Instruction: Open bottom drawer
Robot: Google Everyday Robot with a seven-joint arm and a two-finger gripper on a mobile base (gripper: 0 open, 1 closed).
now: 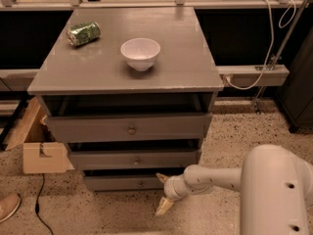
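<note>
The bottom drawer [117, 182] is the lowest of three grey drawers in the cabinet. It has a flat front with a small round knob [141, 183], and a dark gap shows above it. My gripper [161, 192] is low, in front of the drawer's right end, just right of the knob. Its fingers are spread and hold nothing: one fingertip [159, 176] points up by the drawer front, the other [163, 207] points down toward the floor. My white arm [215, 177] reaches in from the lower right.
The middle drawer [134, 159] and top drawer [129, 128] each stand slightly out. A white bowl [140, 53] and a green can [83, 34] sit on the cabinet top. A cardboard box [41, 155] stands on the floor at the left. A shoe [7, 207] is at the far left.
</note>
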